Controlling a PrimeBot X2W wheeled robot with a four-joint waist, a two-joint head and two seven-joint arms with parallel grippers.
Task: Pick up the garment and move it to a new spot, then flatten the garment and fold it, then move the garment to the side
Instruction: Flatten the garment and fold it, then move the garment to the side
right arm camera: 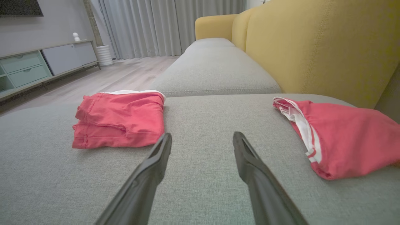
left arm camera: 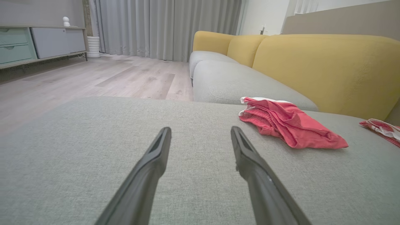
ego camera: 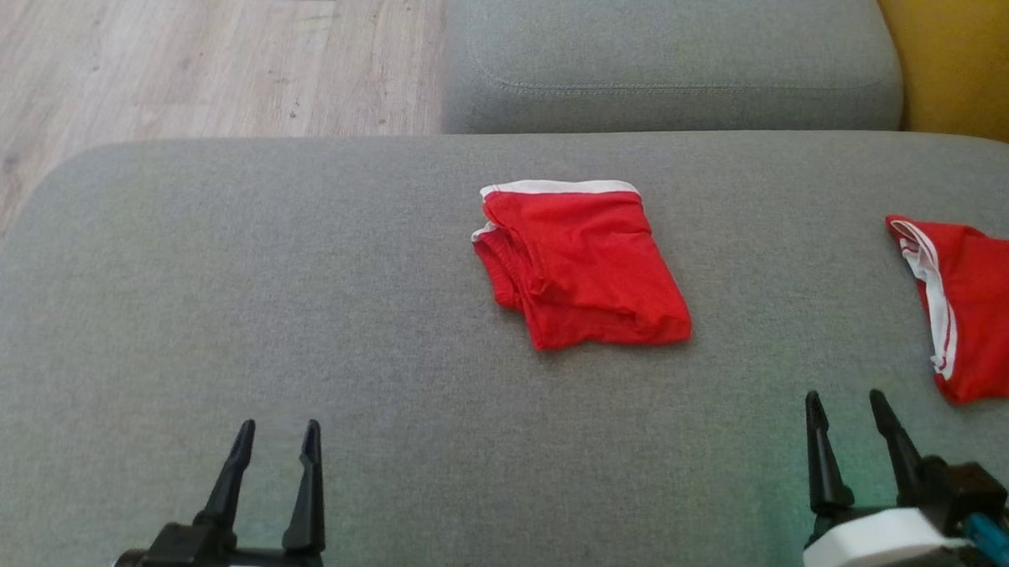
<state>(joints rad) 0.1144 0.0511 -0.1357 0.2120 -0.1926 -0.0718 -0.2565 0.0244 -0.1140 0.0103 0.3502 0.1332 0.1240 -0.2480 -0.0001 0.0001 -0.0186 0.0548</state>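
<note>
A red garment (ego camera: 581, 261) with a white waistband lies folded in the middle of the grey sofa seat (ego camera: 219, 290); it is also in the left wrist view (left arm camera: 290, 123) and the right wrist view (right arm camera: 120, 120). My left gripper (ego camera: 278, 435) hovers open near the front edge, low and left of it, with nothing between the fingers (left arm camera: 200, 131). My right gripper (ego camera: 844, 404) stands open at the lower right, apart from the folded garment and empty (right arm camera: 201, 137).
A second red garment (ego camera: 974, 300) with white stripes lies at the seat's right edge, close beside my right gripper (right arm camera: 337, 140). Another grey cushion (ego camera: 672, 63) sits behind, yellow backrest (right arm camera: 312, 47) to the right, wooden floor (ego camera: 185, 46) beyond the left edge.
</note>
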